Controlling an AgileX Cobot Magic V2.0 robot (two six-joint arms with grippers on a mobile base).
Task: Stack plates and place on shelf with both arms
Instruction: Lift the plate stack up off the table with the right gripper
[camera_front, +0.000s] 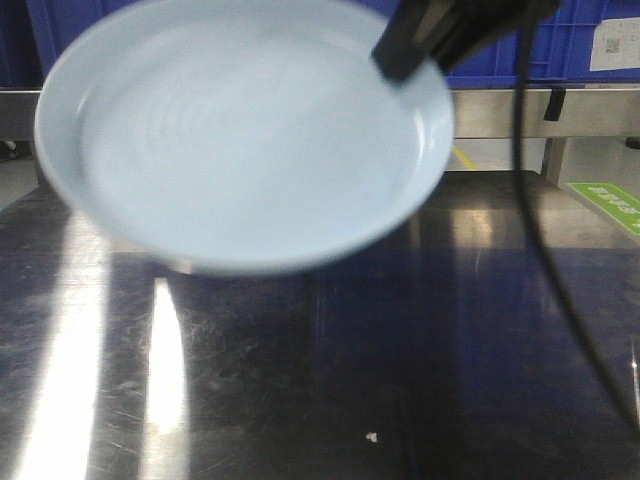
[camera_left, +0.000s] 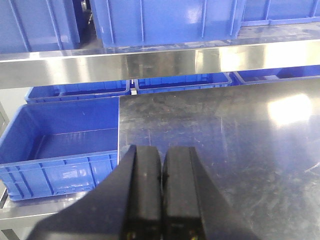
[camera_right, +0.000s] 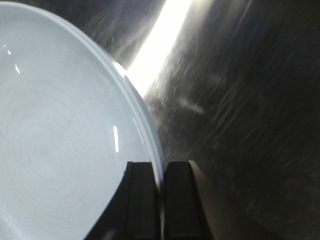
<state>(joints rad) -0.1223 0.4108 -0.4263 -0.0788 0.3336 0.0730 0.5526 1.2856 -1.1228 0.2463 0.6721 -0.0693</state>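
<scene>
Right gripper (camera_right: 161, 172) pinches one plate (camera_front: 240, 130) by its rim, lifted and tilted over the tabletop (camera_front: 420, 350). Thin edge hold on glossy glaze: a quick swing could let it pivot or slip out and drop. Left gripper (camera_left: 161, 165) fingers pressed together, empty. Second plate not in view. Tabletop is dark scratched steel with glare streaks. Beyond, shelf (camera_left: 150, 62) rail, blue crates (camera_left: 165, 20) above and below.
</scene>
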